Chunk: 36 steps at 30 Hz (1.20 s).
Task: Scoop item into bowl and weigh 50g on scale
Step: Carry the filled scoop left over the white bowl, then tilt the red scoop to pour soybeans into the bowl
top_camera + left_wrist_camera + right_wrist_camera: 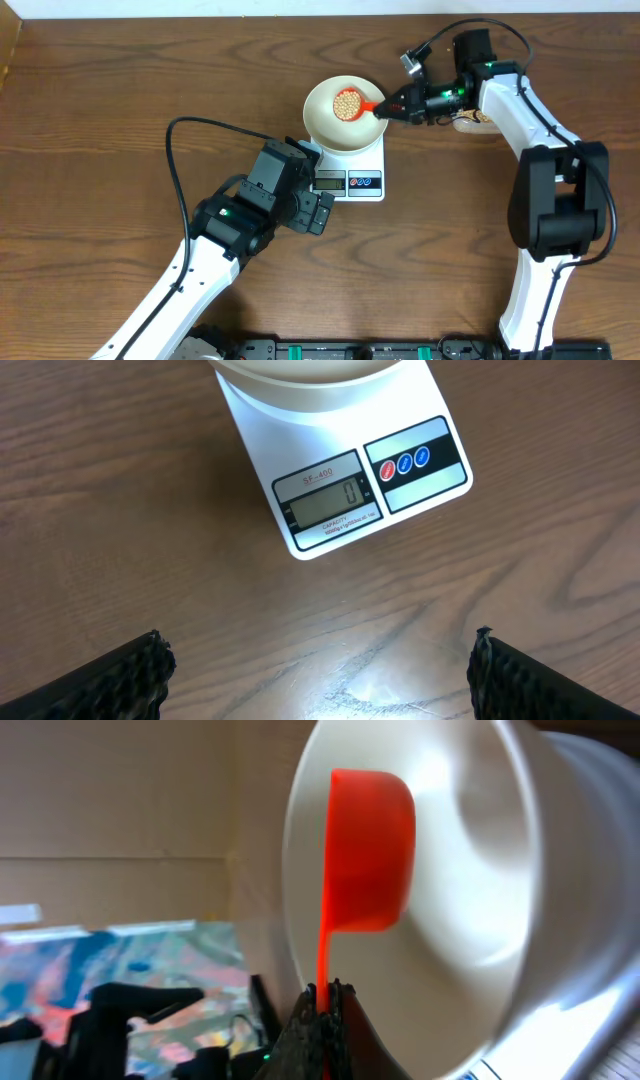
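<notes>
The cream-white bowl stands on the white scale, with nothing inside it. My right gripper is shut on the handle of a red scoop, whose cup of tan beans is over the bowl's middle. In the right wrist view the scoop sits on edge in front of the bowl's inside, held by the gripper. My left gripper is open and empty, just left of the scale's front. The left wrist view shows the scale, its display reading 0, and the gripper.
A tub of beans lies partly hidden behind my right arm at the right. The scale has round buttons on its front edge. Cables run over the table by both arms.
</notes>
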Motion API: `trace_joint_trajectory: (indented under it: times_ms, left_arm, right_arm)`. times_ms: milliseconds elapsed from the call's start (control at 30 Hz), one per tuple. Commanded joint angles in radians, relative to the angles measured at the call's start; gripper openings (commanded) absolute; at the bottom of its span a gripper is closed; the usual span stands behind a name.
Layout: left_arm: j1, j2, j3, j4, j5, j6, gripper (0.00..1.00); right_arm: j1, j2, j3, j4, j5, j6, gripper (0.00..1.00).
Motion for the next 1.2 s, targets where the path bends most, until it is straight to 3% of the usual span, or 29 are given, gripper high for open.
trace_joint_trajectory:
  times_ms: [0, 333, 800, 1167]
  left_arm:
    - [0.003, -0.013, -0.005, -0.003, -0.009, 0.007, 0.96]
    - [0.003, -0.013, -0.004, -0.003, -0.009, 0.007, 0.96]
    - [0.003, -0.013, -0.005, -0.003, -0.009, 0.007, 0.96]
    - [0.003, -0.013, -0.005, -0.003, -0.009, 0.007, 0.96]
  right_arm:
    - [0.006, -0.080, 0.018, -0.016, 0.064, -0.026, 0.01]
    - [0.047, -0.105, 0.024, -0.063, 0.148, -0.126, 0.01]
    - [0.119, -0.182, 0.051, -0.102, 0.433, -0.157, 0.01]
    - [0.168, -0.187, 0.054, -0.112, 0.517, -0.187, 0.01]
